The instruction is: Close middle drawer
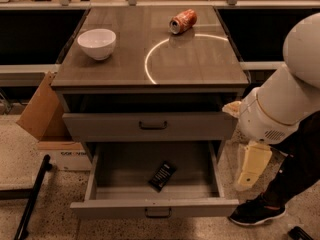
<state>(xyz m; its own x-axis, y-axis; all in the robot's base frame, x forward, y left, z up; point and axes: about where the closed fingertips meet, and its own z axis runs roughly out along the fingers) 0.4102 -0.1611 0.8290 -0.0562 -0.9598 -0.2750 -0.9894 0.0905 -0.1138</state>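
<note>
Right of open middle drawer (155, 207) | pincer (250, 173) hangs downward | arm (280, 101) bent

The one camera looks down from above and in front of the table (200, 59), facing its drawer fronts from close by. The open middle drawer (110, 207) fills bottom centre; the gripper (252, 166) hangs at lower right, just beside it.
</note>
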